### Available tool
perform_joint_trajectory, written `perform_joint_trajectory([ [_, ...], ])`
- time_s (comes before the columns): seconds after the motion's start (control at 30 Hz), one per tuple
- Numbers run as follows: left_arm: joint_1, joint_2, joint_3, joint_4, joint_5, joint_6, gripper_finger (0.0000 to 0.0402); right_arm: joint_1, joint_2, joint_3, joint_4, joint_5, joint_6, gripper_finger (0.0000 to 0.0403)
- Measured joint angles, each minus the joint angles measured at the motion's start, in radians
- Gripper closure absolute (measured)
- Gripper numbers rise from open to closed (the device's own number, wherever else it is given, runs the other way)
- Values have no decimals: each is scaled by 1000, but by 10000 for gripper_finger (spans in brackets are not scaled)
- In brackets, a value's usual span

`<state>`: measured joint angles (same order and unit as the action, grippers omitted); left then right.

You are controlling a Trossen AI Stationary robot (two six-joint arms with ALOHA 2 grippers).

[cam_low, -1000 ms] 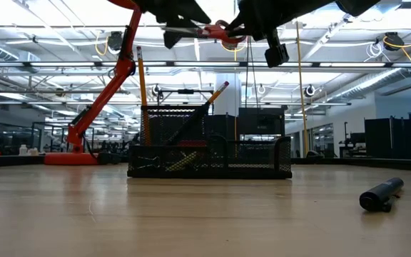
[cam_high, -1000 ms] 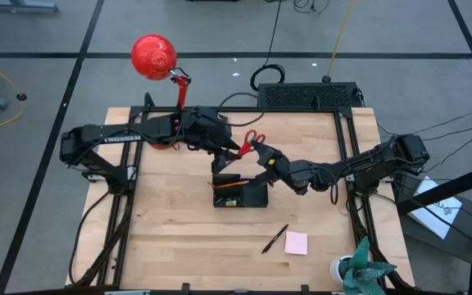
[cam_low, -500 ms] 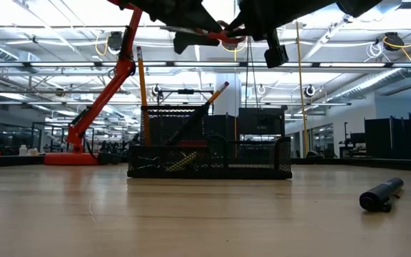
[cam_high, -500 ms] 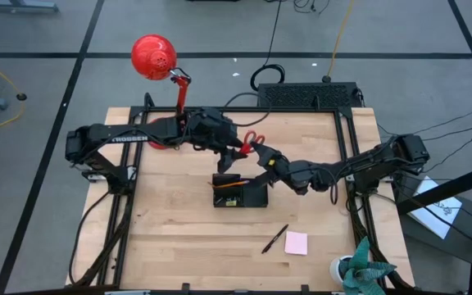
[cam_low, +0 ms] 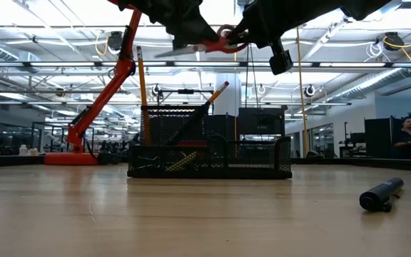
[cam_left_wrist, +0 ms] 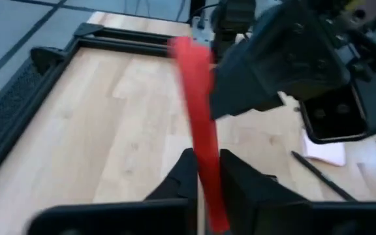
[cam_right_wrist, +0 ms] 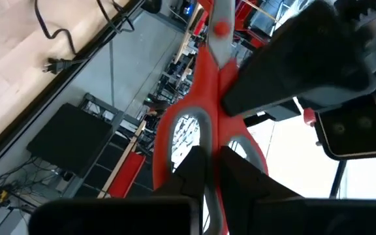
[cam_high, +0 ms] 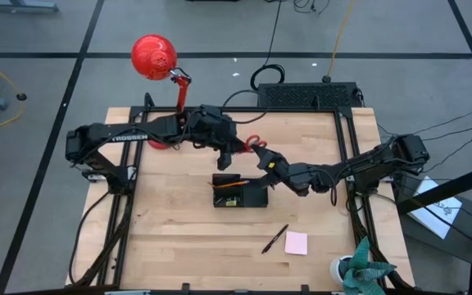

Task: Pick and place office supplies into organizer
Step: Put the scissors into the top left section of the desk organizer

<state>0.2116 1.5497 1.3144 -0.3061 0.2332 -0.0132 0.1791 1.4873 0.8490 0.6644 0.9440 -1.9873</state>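
The red-handled scissors [cam_low: 216,44] hang in the air above the organizer [cam_high: 240,191], a black mesh tray near the table's middle. Two orange pencils [cam_low: 142,75] stand in the tray. My right gripper [cam_right_wrist: 213,162] is shut on the scissors' handle end. My left gripper [cam_left_wrist: 204,160] is shut on them from the other side, closer to the blades. The blades [cam_low: 171,51] stick out beyond the left gripper. A black pen [cam_high: 274,238] and a pink sticky-note pad [cam_high: 296,242] lie flat on the table near its front right. My left gripper pinches the scissors' red shank [cam_left_wrist: 201,130] between its two fingers, close to where the handles meet the blades. It comes from the table's left. The scissors are lifted clear, about level, above the organizer. My right gripper pinches the red rim between the two finger loops [cam_right_wrist: 209,140] between its two fingers. It comes from the table's right, along the scissors. The scissors are clear of the table and stretch from it toward the left gripper.
A red desk lamp [cam_high: 154,56] stands at the table's far left, and a larger black box [cam_high: 308,94] with cables sits at the far edge. Bare wood lies to the left and in front of the organizer. A person [cam_low: 407,135] shows far off in the room.
My left gripper has moved a little toward the table's right, onto the scissors, and has shut on them. My right gripper has kept its hold in the same place. The scissors have stayed in the air above the organizer.
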Motion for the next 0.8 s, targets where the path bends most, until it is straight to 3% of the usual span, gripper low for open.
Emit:
perform_joint_trajectory([
  [0.07, 1, 0, 0, -3, -5, 20, 383, 1, 0, 0, -1, 0, 1, 387],
  [0.8, -8, 16, 0, 14, 19, 98, 383, 33, 0, -1, -26, 19, 69, 357],
])
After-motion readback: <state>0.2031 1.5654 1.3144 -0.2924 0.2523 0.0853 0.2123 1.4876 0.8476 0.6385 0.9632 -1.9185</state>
